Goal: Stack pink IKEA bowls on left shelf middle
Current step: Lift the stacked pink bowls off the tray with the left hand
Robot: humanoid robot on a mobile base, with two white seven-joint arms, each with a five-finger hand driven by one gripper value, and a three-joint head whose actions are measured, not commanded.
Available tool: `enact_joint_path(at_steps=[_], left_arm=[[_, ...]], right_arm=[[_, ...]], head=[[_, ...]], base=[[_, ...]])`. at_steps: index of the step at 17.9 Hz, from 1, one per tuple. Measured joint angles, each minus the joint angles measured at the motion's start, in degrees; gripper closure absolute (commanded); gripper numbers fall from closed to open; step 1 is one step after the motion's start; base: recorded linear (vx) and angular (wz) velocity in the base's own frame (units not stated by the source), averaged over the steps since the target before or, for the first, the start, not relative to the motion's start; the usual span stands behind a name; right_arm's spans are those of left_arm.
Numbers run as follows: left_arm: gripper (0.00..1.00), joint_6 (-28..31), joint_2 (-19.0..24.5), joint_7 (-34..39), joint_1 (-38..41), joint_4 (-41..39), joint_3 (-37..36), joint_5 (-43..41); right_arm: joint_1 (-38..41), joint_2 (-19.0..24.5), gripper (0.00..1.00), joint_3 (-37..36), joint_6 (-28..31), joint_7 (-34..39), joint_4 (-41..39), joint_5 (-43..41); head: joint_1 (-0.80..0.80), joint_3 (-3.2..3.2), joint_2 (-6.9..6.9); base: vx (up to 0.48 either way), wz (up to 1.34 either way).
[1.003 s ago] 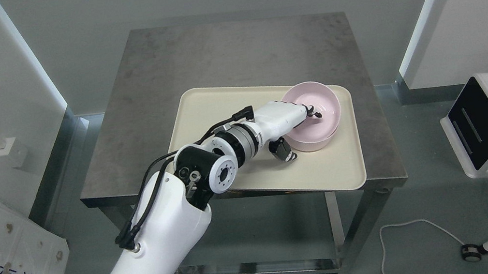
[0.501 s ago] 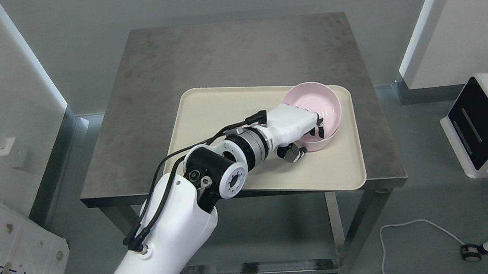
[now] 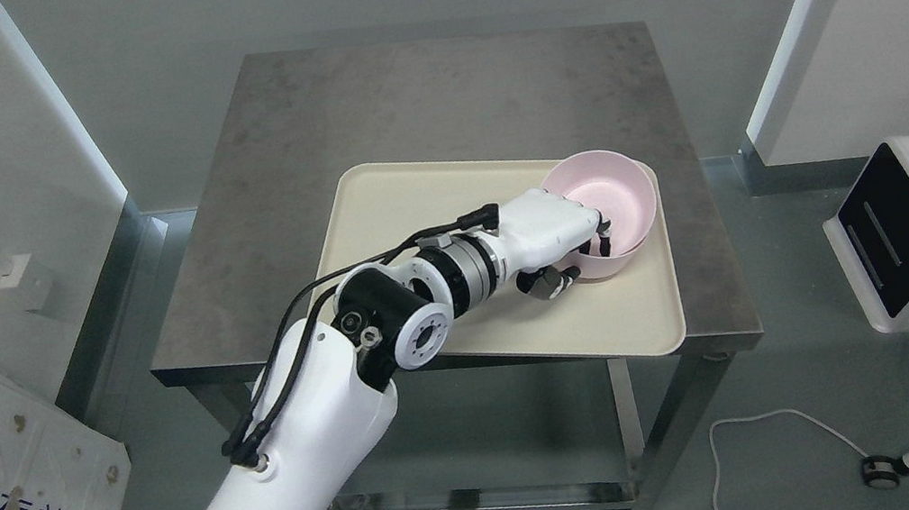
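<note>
A: Item one, nearest you?

B: Left hand (image 3: 550,235), arm entering from seven o'clock. Its fingers (image 3: 599,243) are curled over the near rim of the pink bowl (image 3: 607,208), thumb under the outer wall; you have the bowl pinched at its eight o'clock edge.

A: Item two?

B: The bowl itself, at the three o'clock end of the cream tray (image 3: 421,215), tipped slightly. Round, so no long axis to mind. Whether a second bowl sits nested inside, you cannot tell.

A: Item three?

B: The steel surface (image 3: 395,109) beyond. Only part of a storage rack is in view, at the left edge; judge it somewhere off towards nine o'clock, so expect a lift, then a swing left.
</note>
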Motion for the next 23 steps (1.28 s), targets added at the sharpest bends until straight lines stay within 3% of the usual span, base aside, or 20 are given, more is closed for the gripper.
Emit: enact_joint_path(at_steps=[6, 17, 23], left_arm=[[0.99, -4.14, 0.0, -0.01, 0.27, -0.42, 5.39, 3.93], [0.99, -23.36, 0.0, -0.46, 9.34, -3.33, 20.71, 13.07], [0.99, -26.52, 0.0, -0.47, 13.82, -5.56, 27.02, 16.22]], right_arm=[[0.0, 0.0, 0.0, 0.0, 0.0, 0.23, 0.0, 0.0], [-0.01, 0.0, 0.0, 0.0, -0.02, -0.04, 0.0, 0.0], [0.0, 0.0, 0.0, 0.0, -0.03, -0.07, 0.0, 0.0]], head=[[0.0, 0.0, 0.0], [0.0, 0.0, 0.0], [0.0, 0.0, 0.0]], base=[[0.008, 0.0], [-0.038, 0.0], [-0.174, 0.12]])
